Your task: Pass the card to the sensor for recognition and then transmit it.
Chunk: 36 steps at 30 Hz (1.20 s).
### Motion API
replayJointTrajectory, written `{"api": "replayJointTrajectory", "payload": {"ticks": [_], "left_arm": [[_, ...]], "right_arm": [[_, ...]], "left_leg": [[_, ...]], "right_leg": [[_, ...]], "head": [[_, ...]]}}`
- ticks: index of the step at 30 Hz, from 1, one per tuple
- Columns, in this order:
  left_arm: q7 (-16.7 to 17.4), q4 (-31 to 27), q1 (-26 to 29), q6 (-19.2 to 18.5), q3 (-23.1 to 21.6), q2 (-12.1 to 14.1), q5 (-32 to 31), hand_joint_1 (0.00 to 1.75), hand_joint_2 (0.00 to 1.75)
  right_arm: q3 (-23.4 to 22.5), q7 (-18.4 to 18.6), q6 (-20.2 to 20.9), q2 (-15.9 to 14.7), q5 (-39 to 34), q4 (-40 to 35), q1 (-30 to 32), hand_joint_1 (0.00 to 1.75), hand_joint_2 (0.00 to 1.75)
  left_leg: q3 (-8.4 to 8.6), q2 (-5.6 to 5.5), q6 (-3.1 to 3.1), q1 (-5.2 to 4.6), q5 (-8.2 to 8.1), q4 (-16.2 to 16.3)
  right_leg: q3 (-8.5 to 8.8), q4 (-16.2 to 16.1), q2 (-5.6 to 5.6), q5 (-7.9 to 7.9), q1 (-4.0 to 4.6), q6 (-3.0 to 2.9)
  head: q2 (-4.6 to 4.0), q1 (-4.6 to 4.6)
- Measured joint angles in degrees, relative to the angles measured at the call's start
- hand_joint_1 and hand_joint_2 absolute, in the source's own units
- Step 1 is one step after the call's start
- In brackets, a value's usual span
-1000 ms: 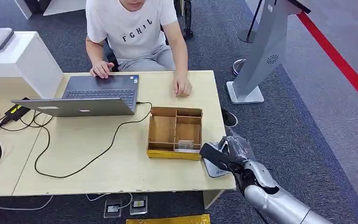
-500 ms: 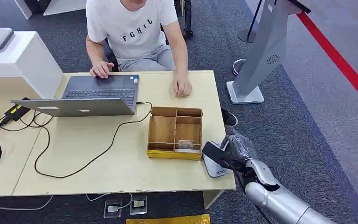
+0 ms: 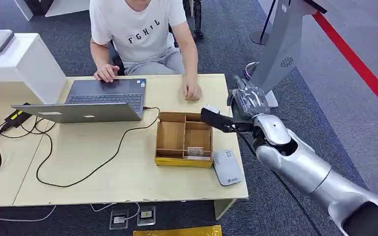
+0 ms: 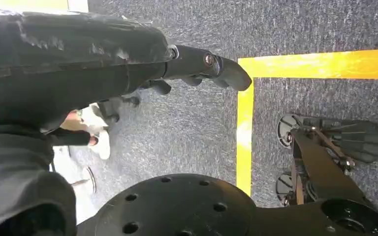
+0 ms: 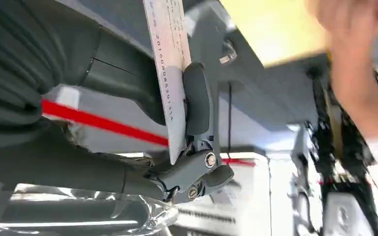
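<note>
While a person is seated at the far side of the table behind a laptop, the right hand is raised above the table's right edge, beside the wooden box. A grey sensor lies on the table just right of the box. The card is pinched between the right hand's thumb and fingers. The left hand hangs over carpet, its fingers extended and holding nothing.

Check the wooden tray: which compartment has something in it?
The small front-right compartment of the wooden tray, on the side nearest the grey sensor: a small card-like item stands in it. The other compartments look bare.
</note>
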Motion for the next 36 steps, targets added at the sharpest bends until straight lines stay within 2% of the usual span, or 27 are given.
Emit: {"api": "replayJointTrajectory", "payload": {"ticks": [3, 7, 13, 18, 23, 36], "left_arm": [[0.0, 0.0, 0.0, 0.0, 0.0, 0.0, 0.0, 0.00, 0.00], [0.0, 0.0, 0.0, -0.2, 0.0, 0.0, 0.0, 0.00, 0.00], [-0.1, 0.0, -0.1, -0.3, 0.0, 0.0, 0.1, 0.00, 0.00], [-1.0, 0.0, -0.1, -0.3, 0.0, 0.0, 0.4, 0.00, 0.00], [-0.9, 0.0, -0.1, -0.3, 0.0, 0.0, 0.5, 0.00, 0.00], [0.3, 0.0, 0.0, -0.3, 0.0, 0.0, 0.7, 0.00, 0.00]], "right_arm": [[2.2, 0.8, 2.1, 0.5, -0.8, -1.1, -6.0, 1.75, 1.75], [6.1, 0.4, 5.1, 2.8, -2.3, -1.2, -13.9, 1.75, 1.75], [12.5, -2.0, 5.1, 8.2, -5.5, 0.6, -20.6, 1.75, 1.75], [17.2, -3.4, 3.8, 12.8, -7.6, 4.2, -21.8, 1.75, 1.75], [19.7, -3.6, 3.3, 15.0, -9.0, 7.9, -21.8, 1.75, 1.75], [23.8, -3.1, 3.2, 15.4, -10.1, 13.7, -21.8, 1.75, 1.75]], "left_leg": [[-0.06, -0.01, -0.01, 0.00, 0.02, 0.0], [-0.10, -0.03, -0.01, 0.00, 0.02, 0.0], [-0.13, -0.06, -0.02, 0.07, 0.02, 0.0], [-0.12, -0.08, -0.03, 0.07, 0.03, 0.0], [-0.12, -0.12, -0.03, 0.06, 0.03, 0.0], [-0.12, -0.13, -0.03, 0.06, 0.03, 0.0]], "right_leg": [[-0.04, 0.0, 0.00, 0.01, 0.00, 0.00], [-0.06, 0.0, -0.01, 0.01, 0.00, 0.00], [-0.08, 0.0, -0.04, 0.01, 0.08, 0.00], [-0.08, 0.0, -0.04, 0.01, 0.08, 0.00], [-0.08, 0.0, -0.07, 0.01, 0.06, 0.00], [-0.09, 0.0, -0.04, 0.01, 0.07, 0.00]], "head": [[0.00, 0.00], [0.00, 0.00], [0.00, 0.00], [0.00, 0.02], [0.00, 0.00], [0.00, 0.02]]}}
